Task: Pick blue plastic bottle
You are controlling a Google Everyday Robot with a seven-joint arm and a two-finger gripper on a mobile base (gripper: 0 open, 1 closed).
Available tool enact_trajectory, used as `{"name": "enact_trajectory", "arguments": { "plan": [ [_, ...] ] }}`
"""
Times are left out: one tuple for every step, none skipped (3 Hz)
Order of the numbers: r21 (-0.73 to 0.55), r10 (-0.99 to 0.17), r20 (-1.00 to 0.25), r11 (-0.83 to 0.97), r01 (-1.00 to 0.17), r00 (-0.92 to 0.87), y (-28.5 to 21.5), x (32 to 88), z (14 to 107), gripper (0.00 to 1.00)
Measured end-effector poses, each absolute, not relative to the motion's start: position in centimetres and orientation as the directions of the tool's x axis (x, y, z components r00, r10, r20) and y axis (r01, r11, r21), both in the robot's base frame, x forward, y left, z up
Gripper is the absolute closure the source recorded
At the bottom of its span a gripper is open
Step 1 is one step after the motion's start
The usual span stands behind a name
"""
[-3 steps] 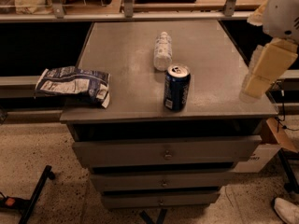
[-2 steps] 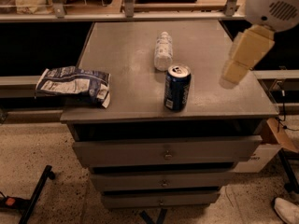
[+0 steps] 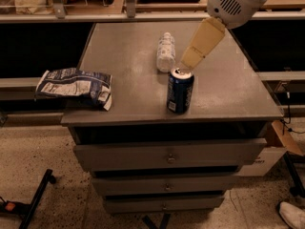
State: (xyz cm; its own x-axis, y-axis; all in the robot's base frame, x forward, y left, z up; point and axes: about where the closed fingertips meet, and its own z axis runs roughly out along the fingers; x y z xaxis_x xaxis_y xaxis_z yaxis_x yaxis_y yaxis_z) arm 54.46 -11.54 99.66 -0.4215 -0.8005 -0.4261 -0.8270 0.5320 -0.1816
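Clear-whitish plastic with ribbed sides makes up the blue plastic bottle [image 3: 165, 51]. It lies on its side on the grey cabinet top [image 3: 124, 56], in the far half and slightly right of centre. Its white cap points toward the far edge, and a pale patterned label wraps the body.

The gripper [image 3: 184, 65] is a cream-coloured wedge that slopes down and to the left from the white arm housing [image 3: 233, 1] at the upper right. Its tip sits just right of the bottle's near end and directly above the top of the soda can [image 3: 179, 90]. It holds nothing. Whether it is open or closed cannot be told from this view. The tip does not touch the bottle, and whether it touches the can cannot be confirmed.

The soda can stands upright, dark blue with a silver top, just in front of the bottle and toward the near edge.

A blue-and-white foil snack bag [image 3: 76, 84] lies well to the left of both items. It rests on the near left corner of the cabinet top, with part of it overhanging the left side.

Three closed drawers [image 3: 167, 156], each with a small central knob, are stacked below the top.

The cabinet stands on a speckled floor [image 3: 71, 175]. A black stand leg [image 3: 37, 198] lies at the lower left, a cardboard box [image 3: 282, 138] sits at the right, and a white shoe [image 3: 291, 214] occupies the lower right corner.
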Motion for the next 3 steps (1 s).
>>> {"name": "enact_trajectory", "arguments": {
  "plan": [
    [-0.182,-0.801,-0.426,0.532,-0.827,-0.421,-11.5,54.5,99.7,0.00],
    [-0.205,-0.775,-0.477,0.556,-0.806,-0.414,-11.4,56.0,100.0,0.00],
    [-0.232,-0.726,-0.556,0.604,-0.763,-0.405,-11.3,59.9,100.0,0.00]
  ]
}}
